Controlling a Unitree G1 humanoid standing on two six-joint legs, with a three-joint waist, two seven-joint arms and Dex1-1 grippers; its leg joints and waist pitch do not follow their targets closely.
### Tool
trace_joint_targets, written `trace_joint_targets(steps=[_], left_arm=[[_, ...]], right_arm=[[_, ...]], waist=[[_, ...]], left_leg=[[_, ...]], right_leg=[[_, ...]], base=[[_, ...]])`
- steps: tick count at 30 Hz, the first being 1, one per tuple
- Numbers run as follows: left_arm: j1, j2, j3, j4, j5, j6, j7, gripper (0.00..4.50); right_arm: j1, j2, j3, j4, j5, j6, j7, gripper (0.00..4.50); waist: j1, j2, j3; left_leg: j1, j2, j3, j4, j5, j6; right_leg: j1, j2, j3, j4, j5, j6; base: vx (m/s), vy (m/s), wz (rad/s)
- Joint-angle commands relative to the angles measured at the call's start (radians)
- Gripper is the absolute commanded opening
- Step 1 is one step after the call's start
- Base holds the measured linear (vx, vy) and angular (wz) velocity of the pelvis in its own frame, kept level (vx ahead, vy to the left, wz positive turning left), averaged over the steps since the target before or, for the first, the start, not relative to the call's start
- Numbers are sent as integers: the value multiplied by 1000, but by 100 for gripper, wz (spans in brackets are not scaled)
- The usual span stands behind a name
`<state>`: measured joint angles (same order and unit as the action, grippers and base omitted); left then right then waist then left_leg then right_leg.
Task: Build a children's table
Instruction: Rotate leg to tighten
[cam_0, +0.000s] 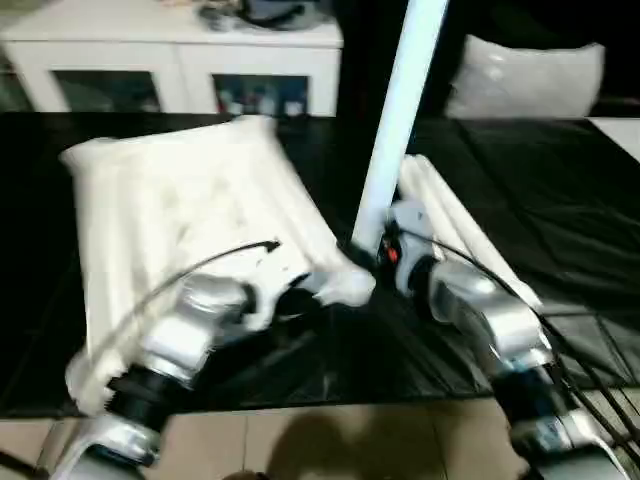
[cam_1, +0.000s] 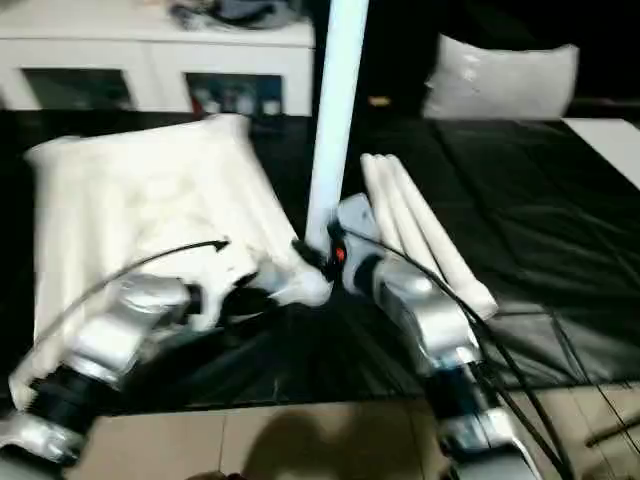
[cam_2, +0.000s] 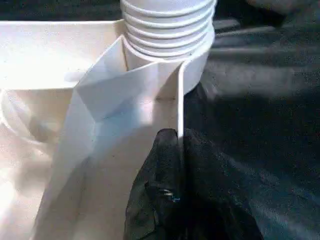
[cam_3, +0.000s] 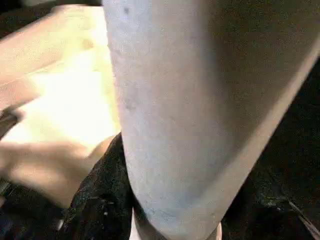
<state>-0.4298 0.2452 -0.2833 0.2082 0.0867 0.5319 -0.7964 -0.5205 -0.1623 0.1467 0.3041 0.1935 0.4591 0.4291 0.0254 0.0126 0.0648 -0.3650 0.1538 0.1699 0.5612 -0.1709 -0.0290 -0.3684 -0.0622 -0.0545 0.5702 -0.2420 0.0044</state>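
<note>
The white tabletop (cam_0: 170, 200) lies ribbed side up on the black work table. A white leg (cam_0: 400, 120) stands upright at its near right corner. The leg's threaded end (cam_2: 167, 25) sits in the round corner socket (cam_2: 197, 70). My right gripper (cam_0: 378, 250) is shut around the leg's lower part, and the leg (cam_3: 200, 100) looms close in the right wrist view. My left gripper (cam_2: 179, 137) is shut on the tabletop's side wall just beside that socket, one black finger (cam_2: 155, 190) on each face. Three more legs (cam_1: 420, 220) lie side by side to the right.
The black-covered work table (cam_0: 560, 200) stretches to the right and back. A white cabinet (cam_0: 180, 60) stands behind it, and a white cushion-like bundle (cam_0: 525, 80) sits at the back right. The table's front edge runs just above the tiled floor (cam_0: 330, 440).
</note>
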Motion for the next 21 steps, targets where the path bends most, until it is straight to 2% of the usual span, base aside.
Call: trace_joint_targets(steps=[1, 2, 3, 4, 5, 8, 9, 10, 11, 12, 13, 14, 15, 16, 17, 18, 19, 20, 21], left_arm=[[18, -31, -63, -59, 29, 53, 24, 0], [16, -34, -69, -67, 34, 70, 33, 0], [14, -34, -70, -73, 34, 87, 42, 0], [9, -32, -69, -69, 34, 95, 50, 0], [9, -27, -70, -76, 37, 108, 58, 0], [16, -8, -74, -90, 49, 118, 64, 0], [18, -5, -72, -93, 50, 121, 65, 0], [18, -5, -72, -93, 50, 121, 65, 0], [22, -5, -66, -100, 55, 125, 68, 0], [24, -3, -64, -101, 58, 120, 67, 0], [24, 1, -64, -102, 56, 112, 63, 0], [23, 3, -63, -102, 54, 110, 61, 0], [21, 13, -66, -102, 49, 94, 55, 0], [21, 15, -67, -102, 48, 90, 54, 0], [18, 25, -66, -98, 43, 77, 47, 0], [14, 33, -66, -92, 41, 64, 43, 0], [12, 38, -66, -88, 41, 57, 41, 0], [6, 44, -61, -75, 40, 51, 39, 0], [-2, 53, -56, -54, 39, 41, 34, 0]], right_arm=[[19, 15, -13, 158, -43, 61, -100, 188], [15, 20, -10, 164, -44, 69, -105, 188], [14, 24, -8, 164, -49, 75, -109, 188], [13, 29, -6, 164, -53, 82, -112, 188], [11, 34, -5, 168, -57, 89, -110, 188], [4, 39, 2, 180, -67, 94, -109, 188], [1, 41, -2, 189, -63, 87, -109, 188], [1, 41, -2, 189, -63, 87, -109, 223], [-9, 46, -12, 213, -57, 66, -113, 223], [-13, 48, -17, 225, -54, 54, -115, 223], [-16, 49, -22, 234, -48, 44, -108, 223], [-17, 49, -22, 236, -46, 37, -102, 223], [-17, 49, -24, 239, -45, 22, -95, 223], [-17, 49, -25, 240, -45, 19, -94, 223], [-14, 45, -28, 235, -42, 8, -82, 223], [-6, 41, -28, 219, -40, -2, -72, 223], [-2, 38, -28, 210, -39, -8, -66, 223], [7, 30, -30, 193, -33, -14, -49, 223], [19, 15, -37, 169, -24, -19, -26, 223]], waist=[[-8, -1, -12], [-5, 5, -11], [-7, 6, -12], [-8, 8, -9], [-8, 11, -7], [-5, 12, -5], [-4, 12, -3], [-4, 11, -2], [-5, 10, 0], [-8, 15, 3], [-6, 22, 6], [-3, 24, 6], [4, 28, 3], [11, 27, -1], [24, 7, -7], [16, -4, 3], [18, -10, 7], [18, 2, 12], [16, 11, 7]], left_leg=[[36, 73, -73, -99, -750, -105], [43, 73, -73, -98, -759, -104], [43, 74, -75, -100, -761, -105], [32, 77, -79, -112, -777, -110], [34, 79, -79, -122, -820, -120], [46, 77, -73, -125, -855, -123], [48, 75, -71, -123, -850, -120], [49, 74, -72, -121, -848, -119], [50, 73, -72, -120, -847, -117], [49, 74, -74, -127, -869, -116], [47, 77, -70, -139, -896, -116], [46, 78, -64, -148, -912, -116], [35, 85, -50, -171, -932, -118], [23, 91, -45, -186, -933, -119], [69, 67, -25, -143, -827, -117], [98, 50, -31, -92, -764, -94], [105, 37, -40, -47, -654, -54], [61, 43, -54, -40, -462, -14], [28, 69, -65, -81, -486, -28]], right_leg=[[-22, -102, 32, -112, -656, -61], [-24, -105, 29, -117, -665, -55], [-20, -104, 25, -118, -650, -53], [-7, -99, 18, -112, -609, -52], [-8, -92, 14, -108, -573, -54], [-15, -89, 13, -107, -561, -61], [-18, -93, 14, -112, -582, -59], [-20, -95, 13, -116, -599, -55], [-20, -95, 11, -120, -615, -50], [-14, -90, -1, -120, -627, -39], [-9, -80, -9, -113, -609, -37], [-7, -72, -15, -107, -590, -39], [9, -62, -23, -76, -524, -53], [23, -60, -12, -44, -467, -64], [-33, -89, 18, -102, -527, -74], [-69, -112, 13, -153, -650, -59], [-71, -140, 9, -189, -763, -33], [-8, -167, -6, -198, -847, -12], [39, -135, -45, -158, -709, -2]], base=[[0, 0, 0], [0, 0, 0], [0, 0, 0], [0, 0, 0], [0, 0, 0], [0, 0, 0], [0, 0, 0], [0, 0, 0], [0, 0, 0], [0, 0, 0], [0, 0, 0], [0, 0, 0], [0, 0, 0], [0, 0, 0], [15, -57, 10], [15, -57, 10], [0, 0, 0], [56, 19, -32], [56, 19, -32]])
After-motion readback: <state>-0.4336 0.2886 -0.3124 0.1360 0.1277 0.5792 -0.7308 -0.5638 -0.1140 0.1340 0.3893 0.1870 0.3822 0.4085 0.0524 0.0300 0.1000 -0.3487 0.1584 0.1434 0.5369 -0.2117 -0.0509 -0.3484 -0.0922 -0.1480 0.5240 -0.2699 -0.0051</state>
